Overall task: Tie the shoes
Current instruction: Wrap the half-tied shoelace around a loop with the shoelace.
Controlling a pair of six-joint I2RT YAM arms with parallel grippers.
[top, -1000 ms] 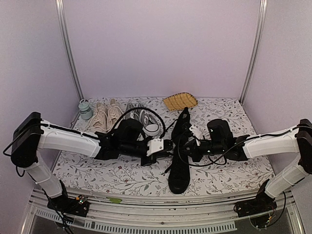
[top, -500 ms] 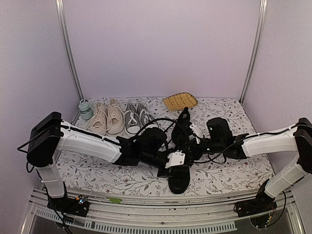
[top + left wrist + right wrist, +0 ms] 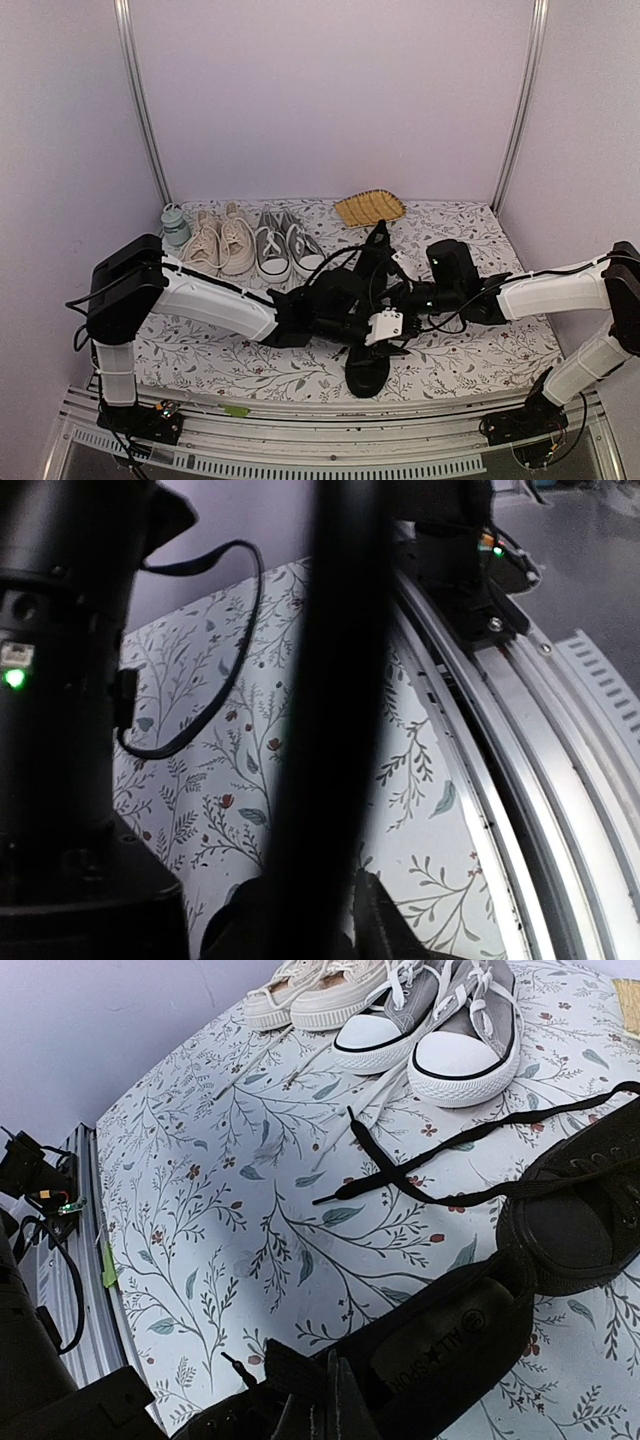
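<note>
- The shoes lie mid-table, both upright, and a lace trails loose.
- The right claw is pressed together above them. I cannot tell the left claw's state.
- Likely step: gathering laces. The next move calls for pinching a free end.

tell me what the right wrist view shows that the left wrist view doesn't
Only the right wrist view shows shoes: the beige pair, the grey pair with white toe caps, the black shoes and a loose black lace crossed on the cloth. Only the left wrist view shows a wide dark blurred strip close to the lens and a slotted panel beyond the rail. Both share the floral cloth and the metal rail at the table's edge.
</note>
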